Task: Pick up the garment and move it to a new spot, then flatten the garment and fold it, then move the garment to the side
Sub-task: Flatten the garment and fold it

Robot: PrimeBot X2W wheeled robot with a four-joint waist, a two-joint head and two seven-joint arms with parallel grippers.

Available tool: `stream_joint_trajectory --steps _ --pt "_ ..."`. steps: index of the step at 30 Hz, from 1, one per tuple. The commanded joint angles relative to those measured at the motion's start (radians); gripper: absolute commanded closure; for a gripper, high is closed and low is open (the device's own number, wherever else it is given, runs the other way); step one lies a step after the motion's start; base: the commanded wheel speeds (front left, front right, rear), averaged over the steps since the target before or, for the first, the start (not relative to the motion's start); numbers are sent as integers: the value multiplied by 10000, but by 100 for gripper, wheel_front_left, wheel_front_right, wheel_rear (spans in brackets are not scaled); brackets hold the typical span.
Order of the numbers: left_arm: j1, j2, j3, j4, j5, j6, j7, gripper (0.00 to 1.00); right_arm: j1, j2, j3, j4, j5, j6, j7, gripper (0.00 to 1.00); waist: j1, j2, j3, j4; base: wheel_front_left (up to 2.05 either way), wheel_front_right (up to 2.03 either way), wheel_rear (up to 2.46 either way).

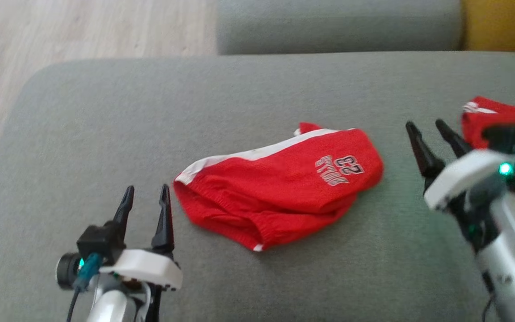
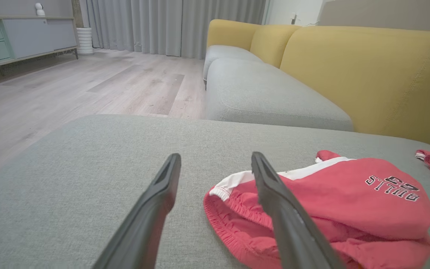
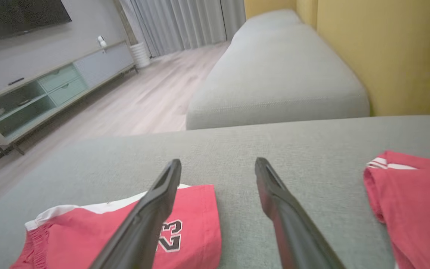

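While the red shorts (image 1: 280, 192) lie crumpled at the middle of the frame on the grey cushion (image 1: 105, 134), both pairs of fingers are held apart and empty: the left fingers (image 1: 164, 214) at lower left, just beside the elastic edge, and the right fingers (image 1: 420, 147) at right. If only one layer were pinched, the shorts could be lifted bunched. The second red garment (image 1: 499, 114) at the right edge could be caught by mistake. No container is seen.
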Motion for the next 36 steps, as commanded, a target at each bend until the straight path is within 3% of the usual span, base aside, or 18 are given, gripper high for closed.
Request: stream_joint_trajectory --steps 1,7,12,24,25,26,27,30,36 --pt "-692 -24 395 -289 95 -22 -123 0 -595 -201 270 -26 394 67 338 0 0 0 463 486 0 0 0" --pt "-1067 -311 343 -154 251 -185 -123 0 -2599 -965 943 1884 2304 67 2957 0 0 0 1178 1427 0 0 0" --pt "-1278 -462 275 -27 275 -257 -124 0 -3812 -1363 1386 3530 3248 67 5161 0 0 0 1571 2096 0 0 0" --pt "-1438 -523 265 -18 254 -194 -124 0 -4722 -1373 1747 5162 3917 67 7050 0 0 0 1992 2508 0 0 0" --pt "-1431 -524 264 -19 230 -177 -124 0 -4724 -1351 1772 5156 3999 67 7126 18 0 0 1994 2492 0 0 0" --pt "-1424 -524 265 -19 208 -158 -124 0 -4722 -1329 1759 5111 4104 67 7101 65 0 0 1985 2465 0 0 0" --pt "-1418 -525 270 -7 191 -137 -124 0 -4685 -1309 1754 5076 4205 67 7067 100 0 0 1952 2424 0 0 0" --pt "-1413 -526 288 50 188 -125 -124 0 -4506 -1318 1874 4753 4428 67 6880 100 0 0 1793 2262 0 0 0" --pt "-1316 -527 475 217 291 -230 -124 0 -3911 -1551 2341 3059 4884 67 5393 100 0 0 1247 1773 0 0 0"
